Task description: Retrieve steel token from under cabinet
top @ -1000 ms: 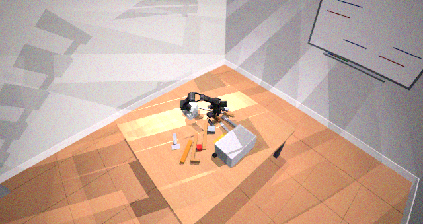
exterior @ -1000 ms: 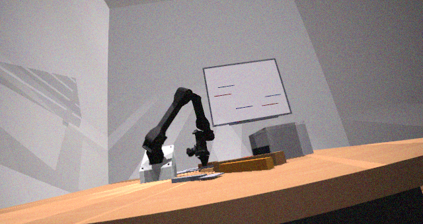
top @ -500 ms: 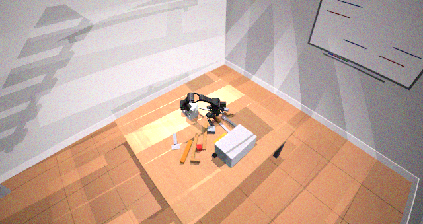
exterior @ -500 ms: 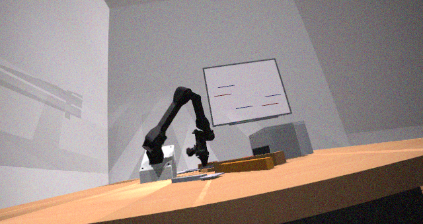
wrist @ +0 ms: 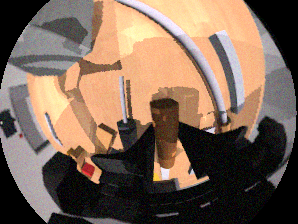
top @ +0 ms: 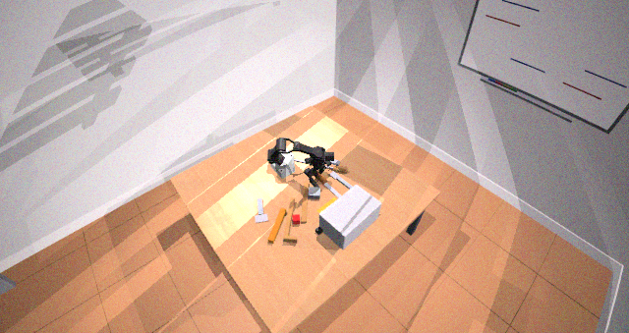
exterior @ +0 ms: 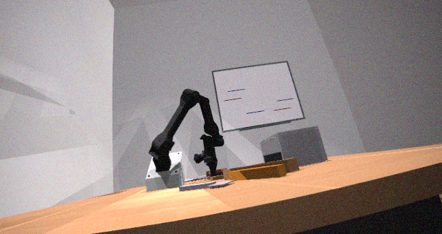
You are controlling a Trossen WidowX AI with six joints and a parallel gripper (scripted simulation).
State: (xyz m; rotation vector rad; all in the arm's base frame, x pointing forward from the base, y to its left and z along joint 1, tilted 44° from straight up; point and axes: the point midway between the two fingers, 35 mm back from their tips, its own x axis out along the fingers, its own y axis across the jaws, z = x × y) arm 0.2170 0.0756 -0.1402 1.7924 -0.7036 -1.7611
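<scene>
The pincer (wrist: pixel 164 137) is pinching a brown stick (wrist: pixel 164 123) that pokes out between its two dark fingers. It hangs low over the desk (exterior: pixel 311 189), near the middle, a little way from the arm's white base (exterior: pixel 177 179). A grey cabinet (top: pixel 350 215) sits close by. Beside it lie an orange bar (top: pixel 276 225), a small red block (top: pixel 296 218) and a grey scraper (top: pixel 260 211). The steel token cannot be seen.
</scene>
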